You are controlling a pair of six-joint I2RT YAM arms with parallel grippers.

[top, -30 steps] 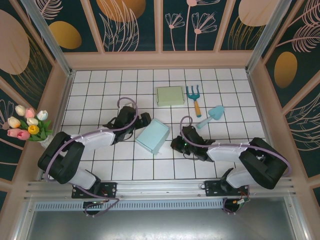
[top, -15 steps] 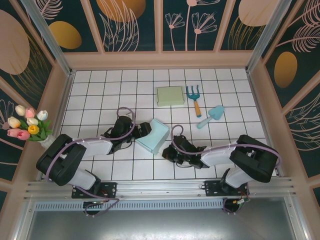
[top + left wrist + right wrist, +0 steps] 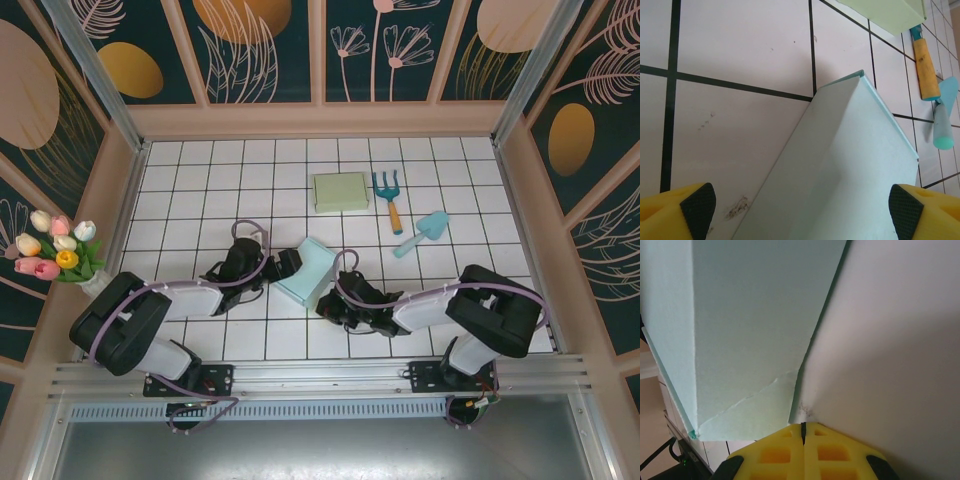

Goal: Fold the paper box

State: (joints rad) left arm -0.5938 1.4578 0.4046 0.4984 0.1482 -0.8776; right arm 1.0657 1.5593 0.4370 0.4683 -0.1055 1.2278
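The pale blue paper box (image 3: pixel 308 272) lies at an angle on the white tiled table, between both arms. My left gripper (image 3: pixel 285 262) is open at the box's left side. In the left wrist view the box (image 3: pixel 840 165) fills the space between the widely spread yellow fingertips (image 3: pixel 697 205), and I cannot tell whether they touch it. My right gripper (image 3: pixel 328 303) is shut, low at the box's near right corner. In the right wrist view its closed tips (image 3: pixel 803 432) rest on the table right at the lower edge of the box (image 3: pixel 750 315), where a flap seam shows.
A pale green folded box (image 3: pixel 340 191) lies farther back, with a small garden rake (image 3: pixel 389 196) and a blue scoop (image 3: pixel 422 232) to its right. A tulip bunch (image 3: pixel 55 250) sits by the left wall. Wooden walls ring the table.
The right gripper has slid left along the table to the box's near corner. The box has turned slightly. The left gripper has shifted slightly toward the near side, still open.
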